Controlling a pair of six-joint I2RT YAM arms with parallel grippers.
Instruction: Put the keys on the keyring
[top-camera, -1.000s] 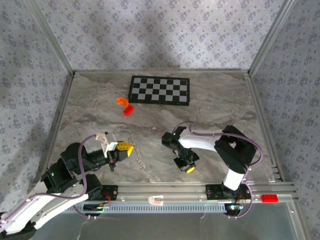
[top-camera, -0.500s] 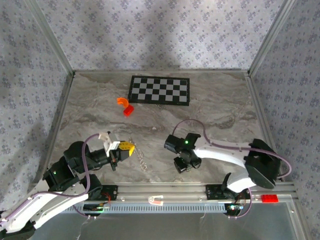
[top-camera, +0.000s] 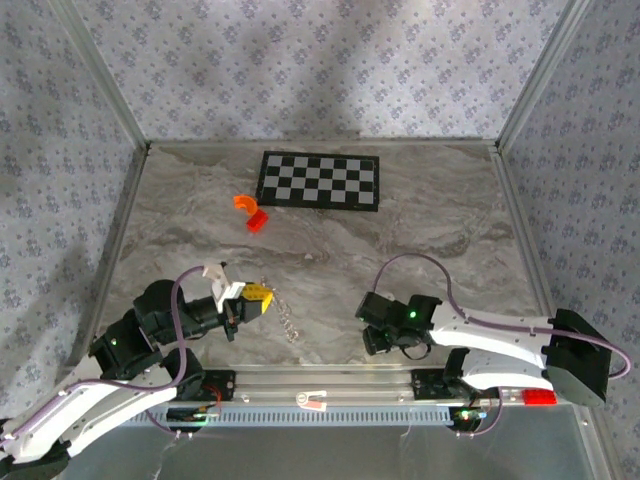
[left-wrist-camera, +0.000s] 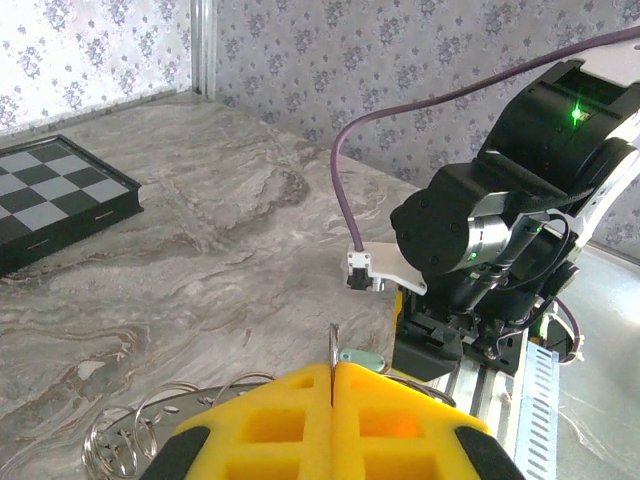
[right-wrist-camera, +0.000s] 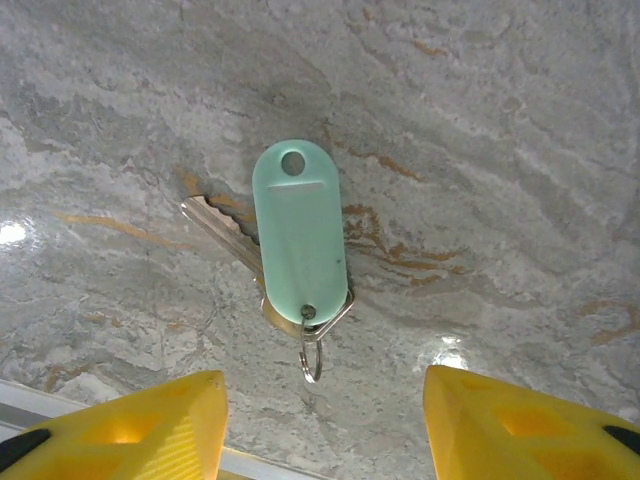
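The keys (right-wrist-camera: 300, 240), a pale teal tag with a metal key tucked under it and a small split ring at its near end, lie flat on the bench (right-wrist-camera: 480, 130), threaded onto nothing. Your right fingers (right-wrist-camera: 140, 415) stand open to either side, just short of the tag, gripping nothing.

The keyring (top-camera: 288, 318) lies to the left as a silvery string of loops, apart from the keys. One end reaches your left fingers (top-camera: 255, 297), which are closed. A thin metal sliver stands in the seam between them, so they appear to pinch that end of the ring.

By my reading, you have the ring in hand and the keys lined up for a grasp, but the joining itself is not done. You have yet to close on the tag, carry it across, and thread it onto the ring.

The right wrist view gives you the detail you need for the grasp: the tag's hole, the key blade, and the small ring. The left wrist view gives you the shut seam, the ring's coils (left-wrist-camera: 130, 435) beside it, and the keys as a small teal fleck (left-wrist-camera: 360, 356) below the right arm's head. The top view gives the layout: the gap between the ring and the right arm, with the checkerboard (top-camera: 320, 180), orange piece (top-camera: 245, 203) and red piece (top-camera: 258, 222) well back.
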